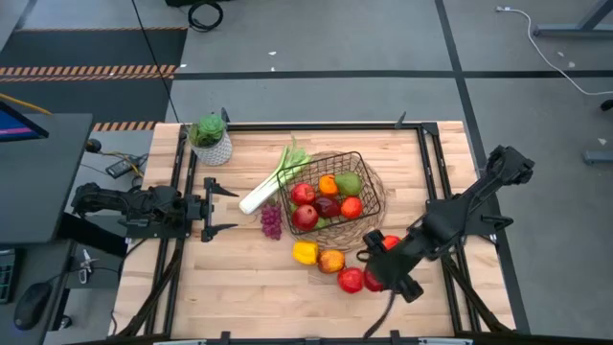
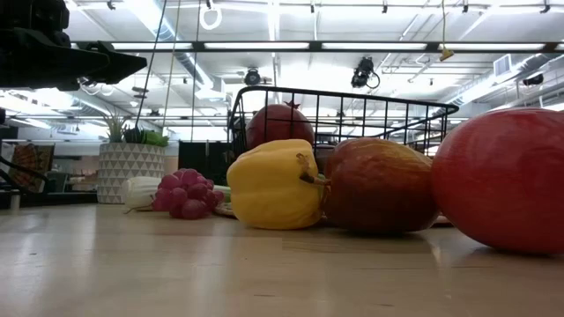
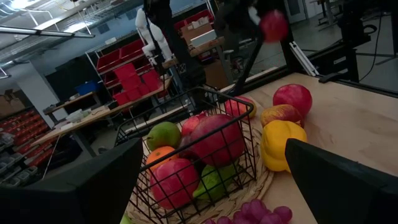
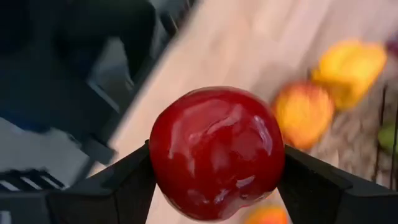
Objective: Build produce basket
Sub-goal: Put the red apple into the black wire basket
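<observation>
Two arms: both reach in over the desk (image 1: pixel 230 287), the left from its left edge, the right from its right edge.
Right gripper (image 4: pixel 214 163): its fingers press on either side of a glossy red apple (image 4: pixel 216 153), which it holds over the front part of the desk, a little right of the middle; in the high view the fruit is partly hidden by the arm.
Left gripper (image 1: pixel 218 207): spread wide and holding nothing, just inside the left edge, pointed toward the basket.
Basket (image 1: pixel 374 188): dark wire on a round woven base, at about the middle of the desk and a little toward the back edge.
Inside the basket: red apples (image 1: pixel 305 217), an orange (image 1: pixel 328 185) and a green pear (image 1: pixel 349 183) packed close together.
Leek (image 1: pixel 271 182): lies slanted against the basket's left side, white end toward the left gripper.
Grapes (image 1: pixel 272 221): a purple bunch on the desk just beside the leek's white end.
Yellow pepper (image 1: pixel 305 252): on the desk in front of the basket, close to its base.
Red-and-yellow fruit (image 1: pixel 331 260): just right of the pepper, touching or nearly touching it.
Loose red fruit (image 1: pixel 351 280): on the desk beside the right gripper, toward the front edge.
Potted plant (image 1: pixel 210 139): near the back left corner, well apart from the produce.
</observation>
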You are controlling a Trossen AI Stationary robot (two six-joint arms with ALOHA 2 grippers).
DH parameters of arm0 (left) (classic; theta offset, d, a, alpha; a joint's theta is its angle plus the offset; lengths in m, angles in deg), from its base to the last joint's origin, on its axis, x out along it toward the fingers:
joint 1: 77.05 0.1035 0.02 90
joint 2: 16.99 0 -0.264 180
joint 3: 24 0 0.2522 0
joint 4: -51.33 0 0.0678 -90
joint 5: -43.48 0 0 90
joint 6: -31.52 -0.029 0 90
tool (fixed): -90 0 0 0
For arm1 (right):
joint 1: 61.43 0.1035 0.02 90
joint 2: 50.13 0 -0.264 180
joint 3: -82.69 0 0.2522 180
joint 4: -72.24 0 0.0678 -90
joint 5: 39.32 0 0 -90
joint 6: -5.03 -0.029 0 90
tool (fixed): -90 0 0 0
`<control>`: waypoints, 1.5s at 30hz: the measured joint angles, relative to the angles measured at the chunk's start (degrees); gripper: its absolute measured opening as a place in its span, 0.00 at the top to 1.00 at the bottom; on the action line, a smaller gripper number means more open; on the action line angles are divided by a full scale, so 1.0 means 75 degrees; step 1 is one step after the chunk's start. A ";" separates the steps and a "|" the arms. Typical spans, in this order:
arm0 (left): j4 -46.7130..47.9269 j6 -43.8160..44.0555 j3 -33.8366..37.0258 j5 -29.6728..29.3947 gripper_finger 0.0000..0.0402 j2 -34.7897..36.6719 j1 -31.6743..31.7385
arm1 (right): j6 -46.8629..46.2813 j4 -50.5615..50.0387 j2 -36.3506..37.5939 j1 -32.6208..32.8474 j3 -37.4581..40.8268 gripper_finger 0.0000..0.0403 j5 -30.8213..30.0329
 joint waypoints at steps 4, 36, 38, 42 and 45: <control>0.0000 -0.0003 0.0000 0.0000 0.00 0.0000 0.0002 | 0.0132 0.0686 0.0758 0.0016 0.0017 0.27 0.0108; 0.0000 -0.0002 0.0001 0.0001 0.00 0.0000 0.0001 | -0.4141 0.5030 0.3131 -0.0922 0.2757 0.26 -0.2331; 0.0002 -0.0003 0.0000 0.0000 0.00 0.0000 -0.0001 | -0.4478 0.5044 0.3183 -0.0997 0.2757 0.26 -0.2617; 0.0001 -0.0003 0.0000 0.0000 0.00 0.0000 -0.0001 | -0.4816 0.5125 0.3172 -0.1189 0.2757 0.25 -0.2832; 0.0002 -0.0003 0.0001 0.0001 0.00 0.0000 -0.0001 | -0.4401 0.5304 0.3175 -0.1324 0.2754 0.25 -0.2838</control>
